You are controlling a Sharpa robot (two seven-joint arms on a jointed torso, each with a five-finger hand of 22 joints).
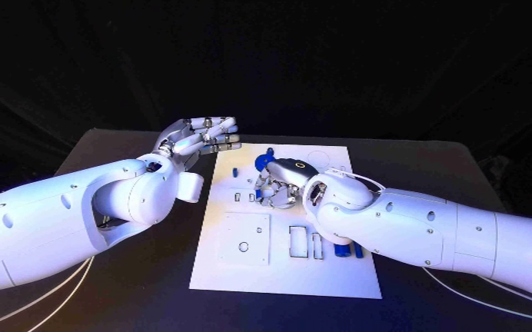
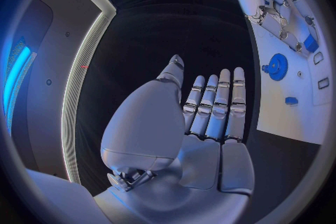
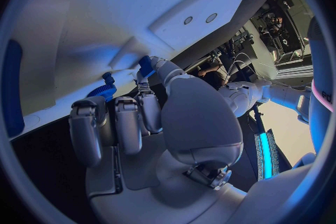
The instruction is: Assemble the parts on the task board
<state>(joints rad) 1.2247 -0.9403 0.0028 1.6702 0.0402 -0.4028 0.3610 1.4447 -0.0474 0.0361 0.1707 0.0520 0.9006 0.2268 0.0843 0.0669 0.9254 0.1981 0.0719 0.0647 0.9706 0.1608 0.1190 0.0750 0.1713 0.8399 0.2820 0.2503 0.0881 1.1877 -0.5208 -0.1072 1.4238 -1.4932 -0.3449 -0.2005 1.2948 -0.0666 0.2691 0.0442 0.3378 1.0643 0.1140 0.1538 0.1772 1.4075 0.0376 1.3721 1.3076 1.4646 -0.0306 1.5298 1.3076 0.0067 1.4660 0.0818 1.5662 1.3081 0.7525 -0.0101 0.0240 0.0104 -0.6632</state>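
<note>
Right robot hand (image 1: 280,184) fingers curled on blue part (image 3: 145,65), left robot hand (image 1: 200,137) spread.

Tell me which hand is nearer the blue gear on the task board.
Right. The right hand is over the task board, its fingers right at the blue gear. The left hand is raised off the board's left edge, holding nothing.

Right silver hand (image 1: 280,184) sits low over the middle of the white rectangular task board (image 1: 290,274), blocking its centre. Small blue parts (image 1: 348,250) lie by the board's right edge. Left silver hand (image 1: 200,138) is raised off the board's far left corner. Board's near edge lies unobstructed.
</note>
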